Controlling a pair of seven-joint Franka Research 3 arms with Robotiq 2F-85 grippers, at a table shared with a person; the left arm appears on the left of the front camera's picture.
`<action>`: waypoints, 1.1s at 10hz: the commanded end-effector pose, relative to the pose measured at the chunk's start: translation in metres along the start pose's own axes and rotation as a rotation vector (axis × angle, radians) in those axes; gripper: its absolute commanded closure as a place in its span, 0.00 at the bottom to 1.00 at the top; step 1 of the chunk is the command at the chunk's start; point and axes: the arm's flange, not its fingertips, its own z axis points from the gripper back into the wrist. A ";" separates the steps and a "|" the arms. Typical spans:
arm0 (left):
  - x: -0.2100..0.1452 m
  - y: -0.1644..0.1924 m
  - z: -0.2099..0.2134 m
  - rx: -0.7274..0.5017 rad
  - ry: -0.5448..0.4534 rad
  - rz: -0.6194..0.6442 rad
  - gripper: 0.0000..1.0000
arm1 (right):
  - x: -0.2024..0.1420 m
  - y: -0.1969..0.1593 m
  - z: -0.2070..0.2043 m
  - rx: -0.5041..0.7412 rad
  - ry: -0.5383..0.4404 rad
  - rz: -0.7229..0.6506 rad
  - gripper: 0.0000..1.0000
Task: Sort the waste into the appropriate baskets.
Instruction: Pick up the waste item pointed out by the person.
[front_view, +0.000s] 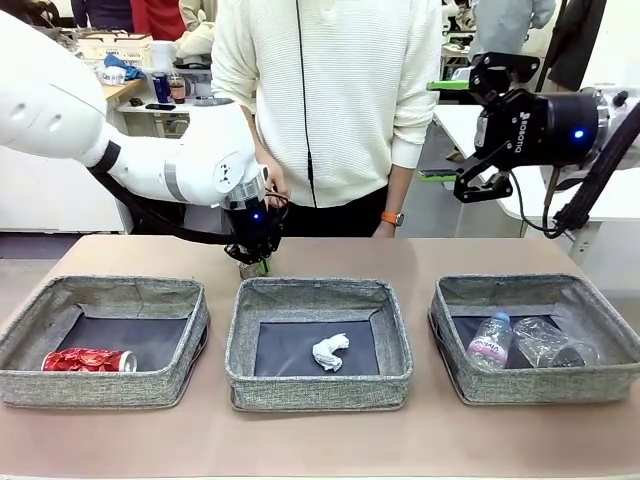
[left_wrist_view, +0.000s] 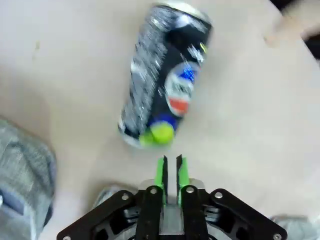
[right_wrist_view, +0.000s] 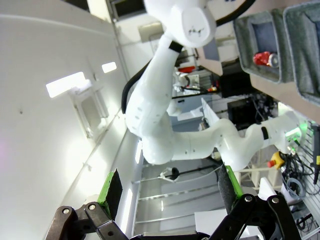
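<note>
Sorting is nearly done: red can (front_view: 88, 360), paper wad (front_view: 329, 351) and both bottles (front_view: 522, 341) are binned, while the dark blue can (left_wrist_view: 165, 75) lies on the table beyond the left gripper (left_wrist_view: 170, 167), whose pads are pinched together on nothing.

Both arms are glossy white with rounded joint housings, the left arm (front_view: 150, 150) ringed by a grey band near its wrist. A black cable loops under it. Its black gripper (left_wrist_view: 170, 167) carries bright green pads and silver screws on its linkage. The right gripper (front_view: 478, 180), also black, bears white lettering and a glowing blue light. The person behind the left arm wears a cream ribbed sweater (front_view: 330, 90) and an orange wristband (front_view: 392, 217).
</note>
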 end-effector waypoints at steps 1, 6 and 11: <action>-0.018 0.022 0.046 0.010 0.001 -0.128 0.14 | 0.000 0.002 -0.003 0.020 -0.007 0.005 0.00; 0.035 0.053 0.067 0.075 -0.077 -0.229 0.00 | 0.000 0.002 -0.003 0.020 -0.007 0.005 0.00; 0.058 0.035 0.034 0.056 -0.083 -0.274 0.00 | 0.000 0.002 -0.003 0.020 -0.007 0.005 0.00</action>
